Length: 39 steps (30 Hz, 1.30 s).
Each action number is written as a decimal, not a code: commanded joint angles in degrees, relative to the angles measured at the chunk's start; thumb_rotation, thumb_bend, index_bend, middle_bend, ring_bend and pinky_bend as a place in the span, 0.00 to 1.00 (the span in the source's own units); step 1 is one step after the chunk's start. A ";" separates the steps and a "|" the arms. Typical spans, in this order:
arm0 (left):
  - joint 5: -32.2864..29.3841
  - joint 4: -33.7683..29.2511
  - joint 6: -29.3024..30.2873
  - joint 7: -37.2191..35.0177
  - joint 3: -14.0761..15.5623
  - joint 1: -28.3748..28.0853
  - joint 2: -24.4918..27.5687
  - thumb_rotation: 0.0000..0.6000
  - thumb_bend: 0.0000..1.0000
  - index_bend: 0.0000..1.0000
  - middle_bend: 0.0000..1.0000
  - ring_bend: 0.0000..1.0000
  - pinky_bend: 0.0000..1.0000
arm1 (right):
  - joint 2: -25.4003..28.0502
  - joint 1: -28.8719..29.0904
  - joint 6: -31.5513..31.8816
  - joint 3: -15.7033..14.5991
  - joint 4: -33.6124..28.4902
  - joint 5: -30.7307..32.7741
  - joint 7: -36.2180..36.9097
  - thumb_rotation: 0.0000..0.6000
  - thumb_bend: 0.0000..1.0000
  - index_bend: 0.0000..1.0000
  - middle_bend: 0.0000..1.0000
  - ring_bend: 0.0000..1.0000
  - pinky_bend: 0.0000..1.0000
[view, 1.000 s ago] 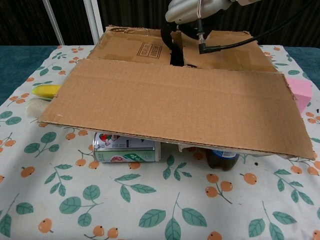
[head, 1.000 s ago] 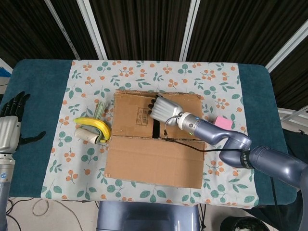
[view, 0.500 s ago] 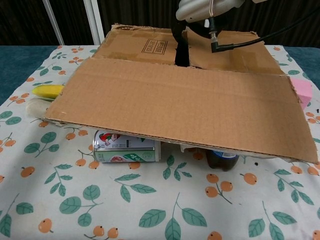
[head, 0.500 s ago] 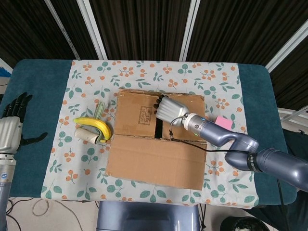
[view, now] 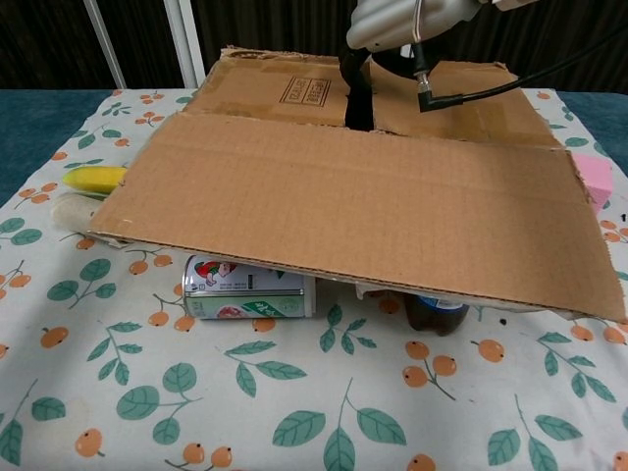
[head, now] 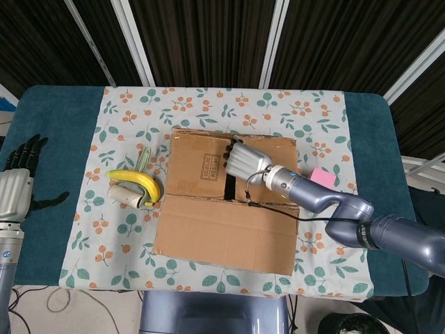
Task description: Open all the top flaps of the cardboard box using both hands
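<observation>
Right hand (head: 243, 159) rests on the cardboard box (head: 226, 202), fingers in the flap gap, grip unclear. Left hand (head: 17, 184) spread, empty.

From my station I see a banana (head: 136, 181) lying on the floral cloth (head: 132, 111), a tin can (view: 247, 292) on its side, a pink block (head: 320, 177) opposite.
</observation>
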 commanded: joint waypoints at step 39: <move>2.63 -2.11 0.41 -0.07 -0.56 1.06 0.70 1.00 0.09 0.00 0.00 0.02 0.09 | 13.06 -1.75 1.03 0.10 -11.67 0.65 -8.04 1.00 1.00 0.52 0.32 0.27 0.34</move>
